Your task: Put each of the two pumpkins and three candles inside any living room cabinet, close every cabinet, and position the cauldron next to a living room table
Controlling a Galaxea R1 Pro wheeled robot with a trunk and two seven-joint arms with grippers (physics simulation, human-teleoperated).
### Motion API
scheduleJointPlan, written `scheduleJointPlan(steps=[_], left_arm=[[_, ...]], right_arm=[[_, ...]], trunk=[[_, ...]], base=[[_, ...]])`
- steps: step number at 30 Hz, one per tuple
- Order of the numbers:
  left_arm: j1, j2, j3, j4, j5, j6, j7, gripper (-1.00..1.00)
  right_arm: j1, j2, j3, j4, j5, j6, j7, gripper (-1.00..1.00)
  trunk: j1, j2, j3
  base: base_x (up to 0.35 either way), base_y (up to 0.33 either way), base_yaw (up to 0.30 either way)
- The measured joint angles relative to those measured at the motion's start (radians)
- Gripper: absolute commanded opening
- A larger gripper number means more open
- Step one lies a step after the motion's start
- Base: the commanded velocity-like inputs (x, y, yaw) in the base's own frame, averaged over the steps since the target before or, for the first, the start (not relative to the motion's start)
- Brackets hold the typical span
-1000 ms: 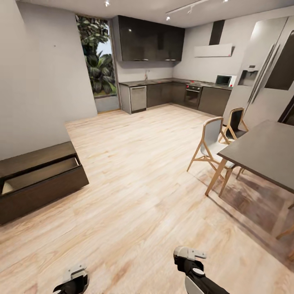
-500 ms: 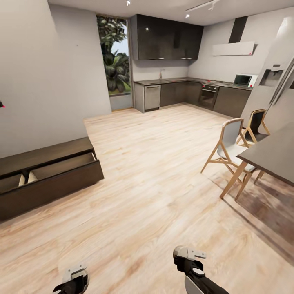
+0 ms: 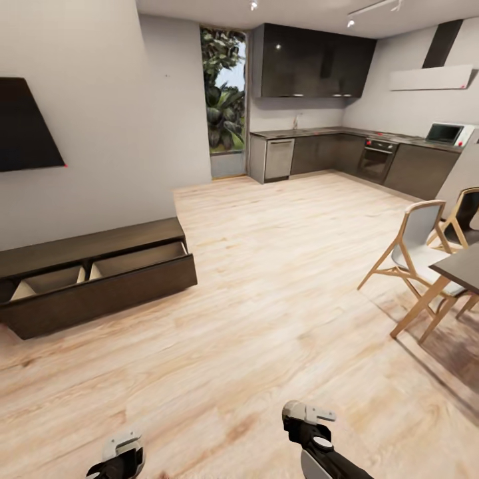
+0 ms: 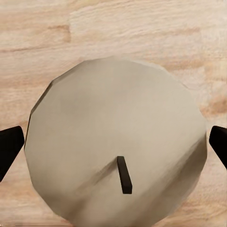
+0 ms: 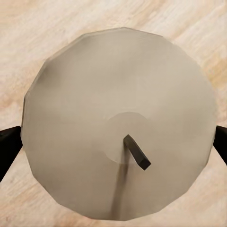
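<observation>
Ahead, the head camera looked across an open room with a pale wood floor [image 3: 266, 313]. Against the grey wall on the left stood the cabinet [image 3: 93, 274], a long low dark-brown unit with its wide drawer [image 3: 100, 279] pulled out, showing light beige wood inside, split by a divider into two compartments. A dark screen [image 3: 26, 126] hung on the wall above it. At the far end sat a kitchen [image 3: 346, 150] with dark cupboards, an oven and a microwave, beside a tall window [image 3: 225, 100] with green plants outside. On the right, two wooden-legged chairs [image 3: 412, 256] stood at the corner of a dark-topped dining table [image 3: 462, 266].

At the bottom of that view, the left gripper [image 3: 120, 456] and the right gripper [image 3: 307, 420] sat low over the floor, well apart from the cabinet.

From the left wrist camera, a candle [image 4: 116, 151], pale grey-white with a short dark wick, sat between the two dark fingertips [image 4: 9, 146], which touched its sides, so the left gripper was pinching it. From the right wrist camera, a second candle [image 5: 118, 137] sat the same way between that gripper's fingertips [image 5: 8, 144], also pinched.
</observation>
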Motion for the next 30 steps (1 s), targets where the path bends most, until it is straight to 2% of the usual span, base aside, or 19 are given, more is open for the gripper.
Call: scheduleJointPlan(steps=[2,9,20,30], left_arm=[[0.0,0.0,0.0,0.0,0.0,0.0,0.0,-1.0],[0.0,0.0,0.001,0.0,0.001,0.0,0.0,-1.0],[0.0,0.0,0.001,0.0,0.002,0.0,0.0,-1.0],[0.0,0.0,0.001,0.0,0.002,0.0,0.0,-1.0]], right_arm=[[0.0,0.0,0.0,0.0,0.001,0.0,0.0,-1.0],[0.003,0.0,0.0,0.0,0.051,0.0,0.0,-1.0],[0.003,0.001,0.0,0.0,0.055,0.0,0.0,-1.0],[0.003,0.012,0.0,0.0,0.055,0.0,0.0,-1.0]], trunk=[[0.0,0.0,0.0],[0.0,0.0,0.0],[0.0,0.0,0.0],[0.0,0.0,0.0]], base=[[-0.018,0.049,0.29],[0.072,0.094,0.29],[0.085,0.084,0.29],[0.107,0.025,0.29]])
